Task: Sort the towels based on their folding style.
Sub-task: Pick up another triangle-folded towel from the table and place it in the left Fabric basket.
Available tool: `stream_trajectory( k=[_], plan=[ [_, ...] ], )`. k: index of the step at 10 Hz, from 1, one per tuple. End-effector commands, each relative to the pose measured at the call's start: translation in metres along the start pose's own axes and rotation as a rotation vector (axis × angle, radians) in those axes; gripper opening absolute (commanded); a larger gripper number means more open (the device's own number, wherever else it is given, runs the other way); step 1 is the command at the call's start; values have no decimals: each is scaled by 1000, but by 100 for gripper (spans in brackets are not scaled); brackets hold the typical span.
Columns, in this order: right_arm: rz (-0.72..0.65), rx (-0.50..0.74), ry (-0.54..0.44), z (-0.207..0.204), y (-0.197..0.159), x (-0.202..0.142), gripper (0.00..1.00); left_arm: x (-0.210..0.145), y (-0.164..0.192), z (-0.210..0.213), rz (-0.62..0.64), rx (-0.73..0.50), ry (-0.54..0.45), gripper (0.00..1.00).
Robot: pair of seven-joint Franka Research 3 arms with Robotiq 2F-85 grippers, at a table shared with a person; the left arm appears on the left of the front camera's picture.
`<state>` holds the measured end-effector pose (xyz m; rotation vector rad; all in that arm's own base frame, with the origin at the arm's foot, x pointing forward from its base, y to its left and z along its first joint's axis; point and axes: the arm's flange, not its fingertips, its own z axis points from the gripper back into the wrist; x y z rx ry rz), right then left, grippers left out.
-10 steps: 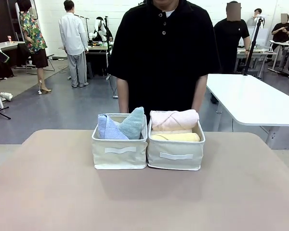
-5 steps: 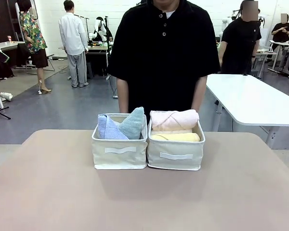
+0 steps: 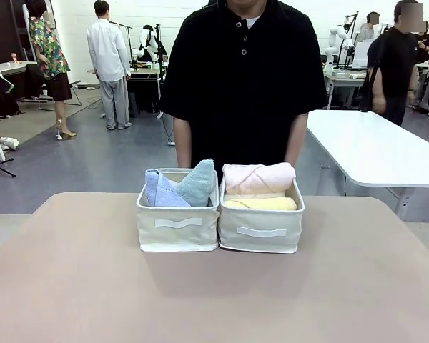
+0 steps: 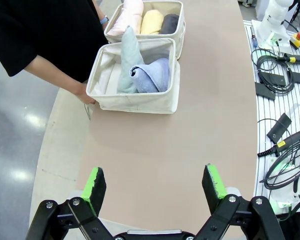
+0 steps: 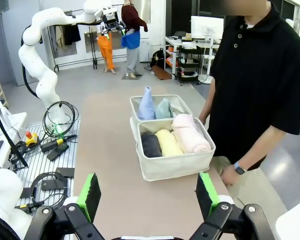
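Note:
Two cream fabric bins stand side by side at the table's far edge, in front of a person in black. The left bin (image 3: 177,229) holds a periwinkle-blue towel (image 3: 161,193) and a light teal towel (image 3: 198,181), both folded to points. The right bin (image 3: 261,230) holds rolled towels: pale pink (image 3: 258,177) over pale yellow (image 3: 261,204); the right wrist view adds a dark grey roll (image 5: 151,144). My left gripper (image 4: 156,184) is open over bare table, well short of the bins. Nothing sits between the fingers of my right gripper (image 5: 146,194), which is open well away from the right bin (image 5: 174,162).
The person's hands rest at the far table edge behind the bins (image 4: 85,96). A white table (image 3: 375,150) stands at the right beyond mine. Cables and boxes (image 4: 282,140) lie on the rack beside the table. Other people stand far off.
Bins, towels and the person at the table have not moved. Only a person in the background has walked to the right.

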<state>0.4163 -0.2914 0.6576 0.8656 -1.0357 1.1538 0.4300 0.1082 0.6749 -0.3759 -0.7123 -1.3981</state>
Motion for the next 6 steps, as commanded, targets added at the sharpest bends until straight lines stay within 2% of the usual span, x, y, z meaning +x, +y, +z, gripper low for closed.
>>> stream_trajectory(
  k=[1, 6],
  plan=[
    [-2, -14, -9, -4, 3, -2, 100, 0, -1, 0, -7, 1, -11, 100],
    [-2, -14, -9, -4, 3, -2, 100, 0, -1, 0, -7, 1, -11, 100]
  ],
)
